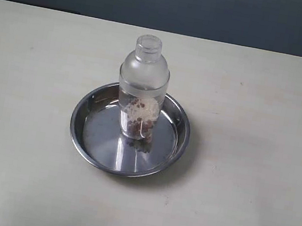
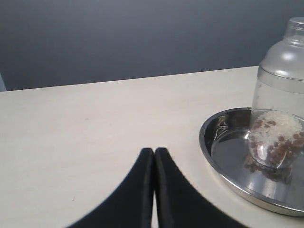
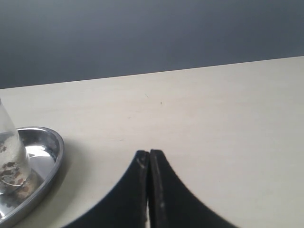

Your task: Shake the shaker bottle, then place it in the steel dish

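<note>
The shaker bottle (image 1: 142,82) stands in the steel dish (image 1: 103,140); left claw (image 2: 154,153), right claw (image 3: 149,154) closed

No readable text, labels or numbers

table (image 1: 250,211): pale beige, faint specks | backdrop (image 1: 214,10): dark blue-grey, behind table

The round shallow steel dish (image 1: 100,139) is mirror-glossy metal; the clear frosted plastic shaker bottle (image 1: 145,71) looks smooth, and the beige table (image 1: 253,194) is matt.
</note>
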You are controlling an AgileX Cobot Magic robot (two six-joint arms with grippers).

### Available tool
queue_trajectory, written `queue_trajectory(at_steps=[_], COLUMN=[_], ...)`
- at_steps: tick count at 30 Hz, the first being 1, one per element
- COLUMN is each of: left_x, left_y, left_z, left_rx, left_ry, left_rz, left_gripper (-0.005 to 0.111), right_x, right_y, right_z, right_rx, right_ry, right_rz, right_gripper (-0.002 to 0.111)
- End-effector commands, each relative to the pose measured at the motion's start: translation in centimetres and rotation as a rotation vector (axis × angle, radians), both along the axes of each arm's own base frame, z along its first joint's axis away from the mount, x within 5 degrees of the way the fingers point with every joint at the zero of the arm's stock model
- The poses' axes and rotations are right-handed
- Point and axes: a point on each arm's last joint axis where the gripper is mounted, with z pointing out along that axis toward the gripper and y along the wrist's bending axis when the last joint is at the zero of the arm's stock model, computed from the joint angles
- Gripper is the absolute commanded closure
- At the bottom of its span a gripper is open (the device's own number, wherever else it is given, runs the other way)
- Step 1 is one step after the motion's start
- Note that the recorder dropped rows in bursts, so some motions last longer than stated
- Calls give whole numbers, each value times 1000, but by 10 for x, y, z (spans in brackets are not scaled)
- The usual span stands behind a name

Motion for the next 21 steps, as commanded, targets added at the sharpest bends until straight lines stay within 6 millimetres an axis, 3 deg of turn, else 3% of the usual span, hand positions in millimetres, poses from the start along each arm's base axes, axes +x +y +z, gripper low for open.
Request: queue_trajectory(at_steps=[1,21], left_x=[0,0], left_y=[2,4], left_z=[-1,-1], left_rx=[11,8], left_ry=[1,-5], left_rz=[31,69], left_gripper=[106,106], right_x=[1,1], right_y=[0,0], right_z=[0,0], right_rx=[-2,-2], right_ry=[-7,-5], right_rz=[-4,-4], right_gripper=[109,109])
